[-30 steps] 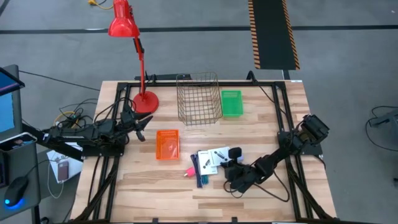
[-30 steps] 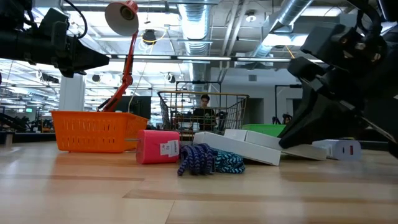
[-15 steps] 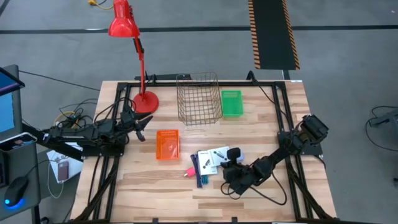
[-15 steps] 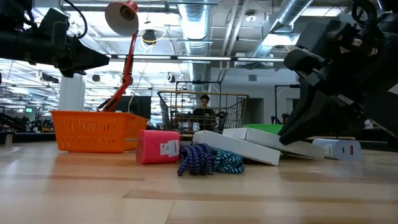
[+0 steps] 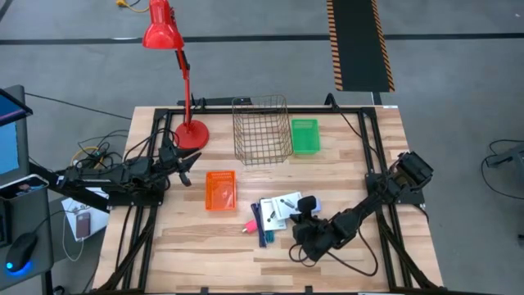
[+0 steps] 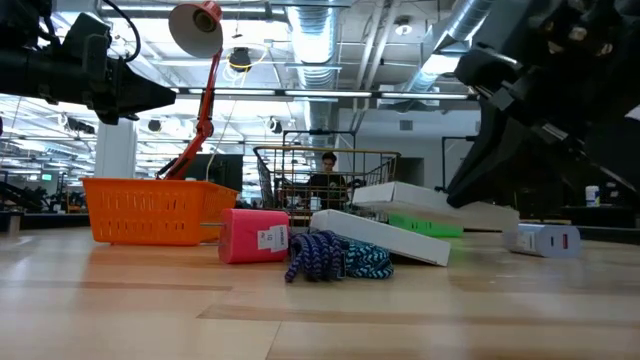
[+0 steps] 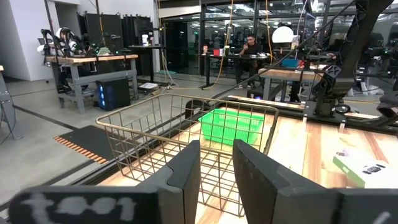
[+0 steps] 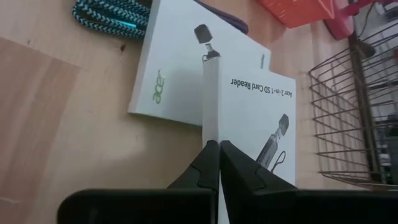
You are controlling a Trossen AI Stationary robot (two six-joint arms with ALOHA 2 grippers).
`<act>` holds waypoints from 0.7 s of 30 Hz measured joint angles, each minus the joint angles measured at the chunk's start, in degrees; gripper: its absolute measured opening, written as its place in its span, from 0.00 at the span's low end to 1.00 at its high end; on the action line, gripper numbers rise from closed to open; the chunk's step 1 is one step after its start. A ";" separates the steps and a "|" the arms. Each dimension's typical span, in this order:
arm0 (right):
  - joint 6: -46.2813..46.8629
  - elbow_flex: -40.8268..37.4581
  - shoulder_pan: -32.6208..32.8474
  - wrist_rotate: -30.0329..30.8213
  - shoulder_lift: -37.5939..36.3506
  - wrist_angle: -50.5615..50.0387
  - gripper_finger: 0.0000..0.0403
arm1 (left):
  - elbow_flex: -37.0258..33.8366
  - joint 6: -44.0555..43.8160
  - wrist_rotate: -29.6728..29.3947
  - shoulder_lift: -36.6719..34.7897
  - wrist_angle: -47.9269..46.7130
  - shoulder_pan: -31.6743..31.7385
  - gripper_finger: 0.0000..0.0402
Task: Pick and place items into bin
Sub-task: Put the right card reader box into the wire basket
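Note:
My right gripper [image 5: 300, 215] [image 8: 214, 155] is shut on a flat white card-reader box [image 8: 261, 118] [image 6: 430, 198] near the table's middle front. Under it a second white box [image 8: 177, 62] [image 6: 380, 238] lies tilted, its left end propped on the cord bundle. A teal and blue braided cord bundle [image 6: 335, 257] and a pink piece [image 6: 253, 236] lie on the table beside the boxes. My left gripper [image 5: 190, 164] [image 7: 216, 171] hangs open at the table's left, touching nothing. My right gripper pinches the card-reader box at its near edge [image 8: 210, 134] between its two fingers [image 8: 202, 163]. The fingers come slanting down from the table's near right side. The box is lifted off the table and sits about level just above the second white box.
An orange bin [image 5: 219, 190] stands left of the items. A wire basket [image 5: 262, 129] and a green bin [image 5: 304, 135] stand at the back, with a red desk lamp [image 5: 191, 131] at the back left. A small white adapter [image 6: 545, 238] lies to the right.
My right gripper has risen and tipped up a little, staying shut. The card-reader box, which leaned on the other box with its right end low, has been lifted to about level, clear of the table.

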 joint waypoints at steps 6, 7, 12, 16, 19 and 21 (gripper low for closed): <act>-1.65 2.48 -0.02 1.43 -0.02 -3.33 0.00 | -0.01 0.00 0.01 0.01 0.00 0.00 0.20; -2.35 3.01 -0.01 1.58 -0.02 -3.79 0.00 | 0.01 0.00 0.01 0.01 0.00 0.00 0.20; -5.07 5.77 -1.26 1.66 -0.11 -7.22 0.00 | 0.00 0.00 0.01 0.01 0.00 0.01 0.20; -7.74 8.50 -2.89 1.75 -0.11 -10.05 0.00 | 0.01 0.00 0.02 0.01 0.00 0.01 0.20; -9.96 10.27 -4.28 1.66 -0.11 -11.36 0.00 | -0.01 0.00 0.01 0.00 0.00 0.00 0.20; -11.56 11.37 -5.19 1.57 -0.11 -12.06 0.00 | 0.01 0.00 0.01 0.00 0.00 0.01 0.20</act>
